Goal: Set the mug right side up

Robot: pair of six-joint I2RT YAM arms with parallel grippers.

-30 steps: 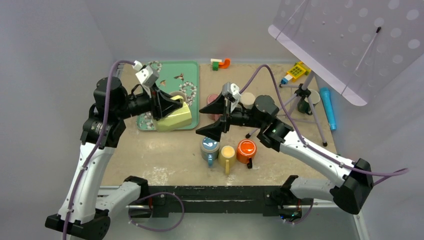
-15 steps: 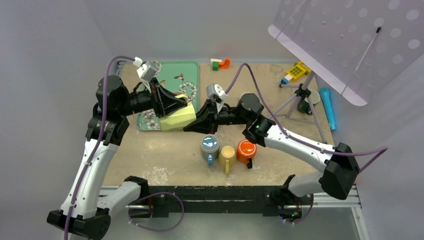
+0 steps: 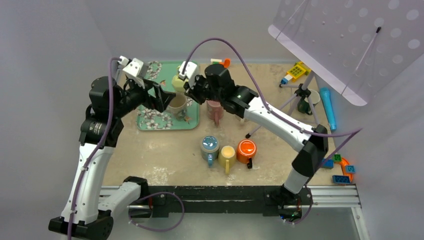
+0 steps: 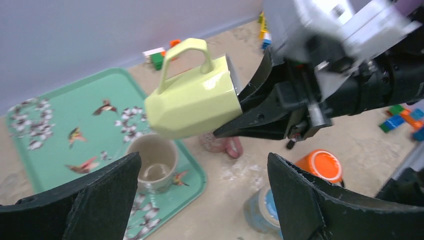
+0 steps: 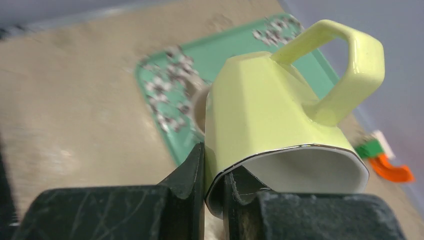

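Observation:
The yellow-green faceted mug (image 3: 178,82) hangs in the air over the teal tray (image 3: 165,70), lying on its side with its handle up. My right gripper (image 3: 187,86) is shut on the mug's rim (image 5: 235,165), one finger inside the mouth and one outside against the wall. From the left wrist view the mug (image 4: 192,102) points its base away from the right fingers (image 4: 250,112). My left gripper (image 4: 204,200) is wide open to the left of the mug, apart from it; from above it (image 3: 167,99) sits over the tray.
A beige mug (image 4: 151,161) stands upright on the tray. A pink mug (image 3: 215,107) stands beside the tray. Blue (image 3: 209,145), yellow (image 3: 227,153) and orange (image 3: 246,149) mugs line the front. A tripod stand (image 3: 303,93) and toy bricks (image 3: 220,63) are at the back.
My left gripper has let go of the mug and opened wide. The right gripper shut on the mug's rim and carried it toward the back of the tray.

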